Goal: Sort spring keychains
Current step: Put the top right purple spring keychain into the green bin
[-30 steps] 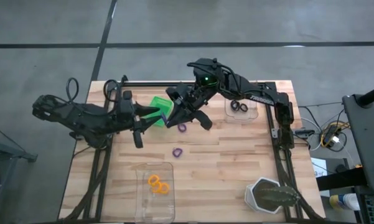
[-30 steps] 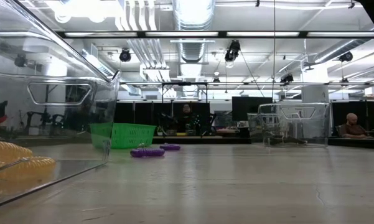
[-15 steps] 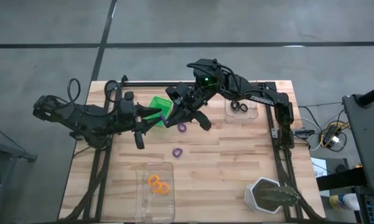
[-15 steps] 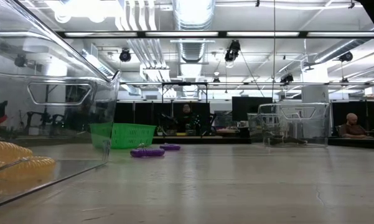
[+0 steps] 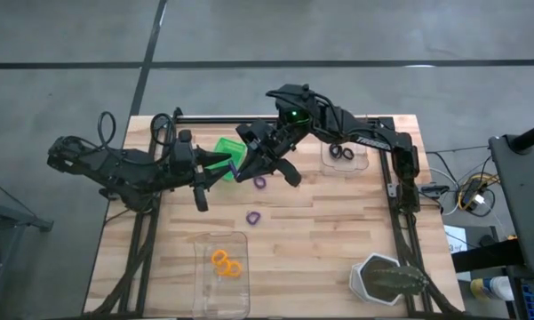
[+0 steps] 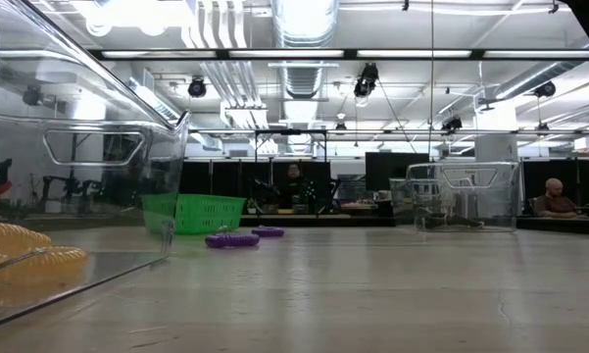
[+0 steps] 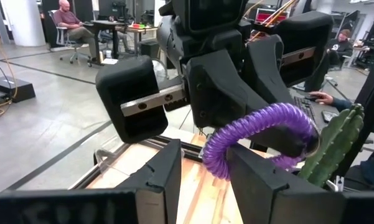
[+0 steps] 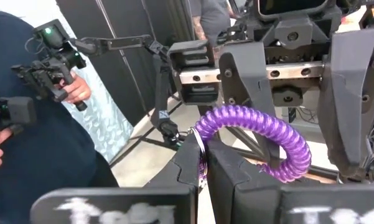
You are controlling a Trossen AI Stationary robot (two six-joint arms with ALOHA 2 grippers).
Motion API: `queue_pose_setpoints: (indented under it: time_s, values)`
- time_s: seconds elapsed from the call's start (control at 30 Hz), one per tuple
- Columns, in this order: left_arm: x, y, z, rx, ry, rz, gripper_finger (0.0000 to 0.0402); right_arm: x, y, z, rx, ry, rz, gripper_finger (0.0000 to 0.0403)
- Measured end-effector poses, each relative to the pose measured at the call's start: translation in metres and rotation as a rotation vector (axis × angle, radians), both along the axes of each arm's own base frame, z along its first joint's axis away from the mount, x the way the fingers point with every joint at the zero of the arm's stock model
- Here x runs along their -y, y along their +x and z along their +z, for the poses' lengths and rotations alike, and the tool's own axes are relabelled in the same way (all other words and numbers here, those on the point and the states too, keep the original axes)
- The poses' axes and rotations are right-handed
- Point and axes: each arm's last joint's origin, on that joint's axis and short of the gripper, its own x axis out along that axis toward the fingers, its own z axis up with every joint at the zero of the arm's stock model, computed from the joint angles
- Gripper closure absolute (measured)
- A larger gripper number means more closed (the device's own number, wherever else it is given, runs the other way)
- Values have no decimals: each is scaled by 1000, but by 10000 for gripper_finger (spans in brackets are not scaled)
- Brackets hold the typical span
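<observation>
Near the upper middle of the high view, above the wooden table (image 5: pixel 338 231), we see the two tools meeting tip to tip over a single purple spring keychain (image 7: pixel 261 132). The right tool (image 5: pixel 240 172) is clenched on the metal ring end of that coil, its dark fingers (image 8: pixel 188 163) pressed together in the right wrist view. The left tool (image 5: pixel 220 163) faces it from the picture's left, its fingers (image 7: pixel 165 174) spread part way to either side of the coil's other end; we cannot tell whether they touch it. The coil hangs in the air between them, just beside the green bin (image 5: pixel 222 148).

On the table below, toward the centre of the high view, two more purple keychains lie loose: one (image 5: pixel 260 182) close under the right tool, the other (image 5: pixel 253 216) a little lower in the frame. In the low view both show as flat purple shapes (image 6: pixel 232 239) in front of the green bin.

At the lower middle of the high view a clear tray (image 5: pixel 204 276) holds orange keychains (image 5: pixel 226 262). At the upper right of the table a second clear tray (image 5: pixel 360 164) holds black keychains (image 5: pixel 341 152). In the lower right corner sits a small cactus in a white pot (image 5: pixel 389 279).

People sit at desks in the room beyond the table in the low view.
</observation>
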Motion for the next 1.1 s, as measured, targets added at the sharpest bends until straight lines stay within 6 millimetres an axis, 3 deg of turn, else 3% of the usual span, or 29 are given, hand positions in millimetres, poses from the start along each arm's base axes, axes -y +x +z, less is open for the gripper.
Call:
queue_pose_setpoints:
  time_s: [0.17, 0.43, 0.93, 1.1]
  values:
    - [0, 0, 0, 0, 0, 0, 310, 0, 0, -1, -4, 3, -1, 394]
    - [0, 0, 0, 2, -5, -1, 391, 0, 1, -2, -11, 7, -2, 394]
    - [-1, -2, 3, 25, -21, -2, 400, 0, 1, -2, -13, 7, -12, 394]
    - [-1, -2, 3, 26, -21, -2, 401, 1, 1, -2, -14, 2, -38, 375]
